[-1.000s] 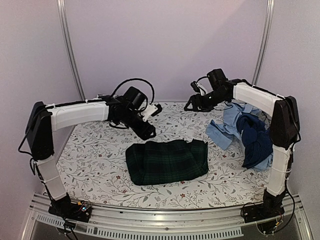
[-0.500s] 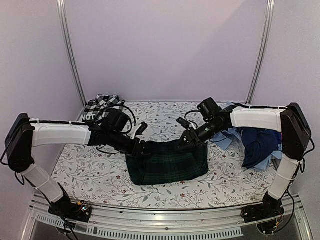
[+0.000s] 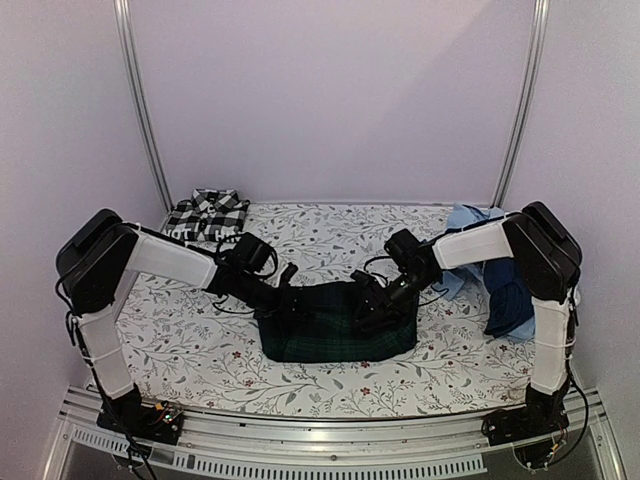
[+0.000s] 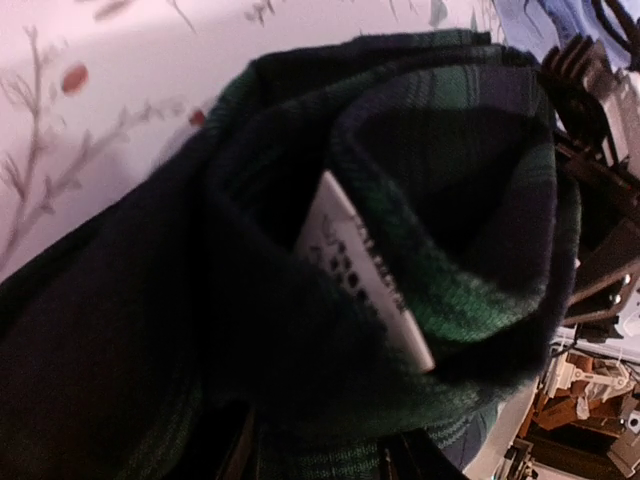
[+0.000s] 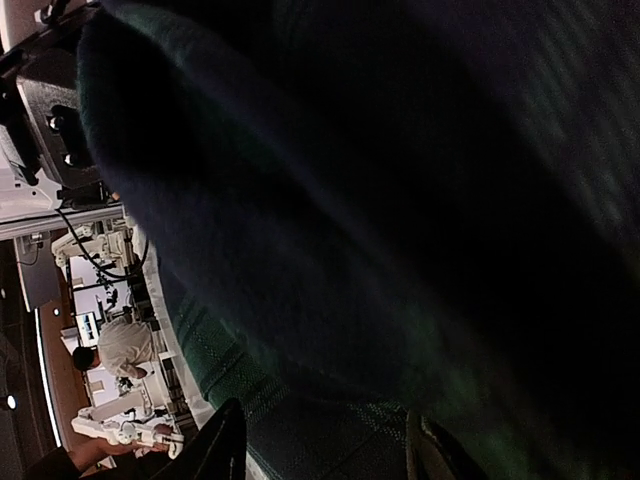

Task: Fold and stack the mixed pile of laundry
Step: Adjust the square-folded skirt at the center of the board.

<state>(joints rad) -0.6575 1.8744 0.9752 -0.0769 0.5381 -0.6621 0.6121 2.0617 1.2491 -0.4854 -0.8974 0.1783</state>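
The dark green-navy plaid garment (image 3: 335, 325) lies folded mid-table. My left gripper (image 3: 290, 303) is down at its far edge, left of centre, and my right gripper (image 3: 368, 303) at its far edge, right of centre. In the left wrist view the plaid cloth (image 4: 450, 200) fills most of the frame, a white label (image 4: 365, 270) shows, and my gripper (image 4: 320, 455) has its jaws apart with cloth between them. In the right wrist view the cloth (image 5: 350, 200) also lies between the spread jaws of my gripper (image 5: 325, 450). The black-and-white checked shirt (image 3: 205, 212) lies folded at the back left.
A heap of light blue (image 3: 470, 225) and navy (image 3: 508, 290) pieces lies at the right edge under the right arm. The floral table covering (image 3: 180, 340) runs to the metal rail at the front. Frame posts stand at the back corners.
Both arms swung down from the back of the table to the plaid garment's far edge and pushed into it. The checked shirt now shows uncovered at the back left.
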